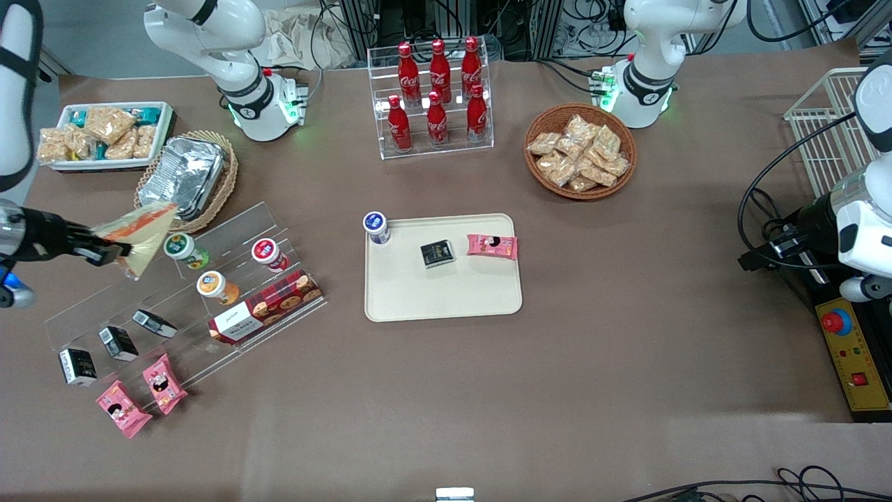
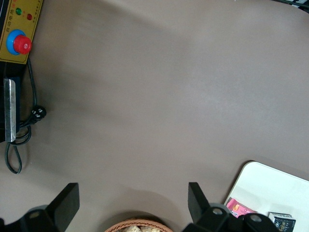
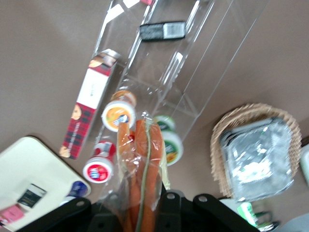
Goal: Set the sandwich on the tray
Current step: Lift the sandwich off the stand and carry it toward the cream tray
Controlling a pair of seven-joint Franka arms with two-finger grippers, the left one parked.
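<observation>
My right gripper (image 1: 111, 249) is shut on the sandwich (image 1: 139, 233), a wrapped triangular wedge with orange and green filling. It holds the sandwich in the air above the clear stepped display rack (image 1: 181, 293), at the working arm's end of the table. In the right wrist view the sandwich (image 3: 141, 169) sits between the black fingers (image 3: 166, 208). The cream-beige tray (image 1: 439, 293) lies mid-table and holds a blue-lidded cup (image 1: 375, 226), a black packet (image 1: 437, 253) and a pink snack packet (image 1: 492, 245). A piece of the tray (image 3: 29, 162) shows in the right wrist view.
The rack holds lidded cups (image 1: 187, 251), a red cookie box (image 1: 268, 307), black packets and pink packets (image 1: 164, 383). A foil container in a wicker basket (image 1: 188, 178) and a white snack bin (image 1: 104, 136) are near it. A cola rack (image 1: 435, 97) and a cracker basket (image 1: 580, 157) stand farther back.
</observation>
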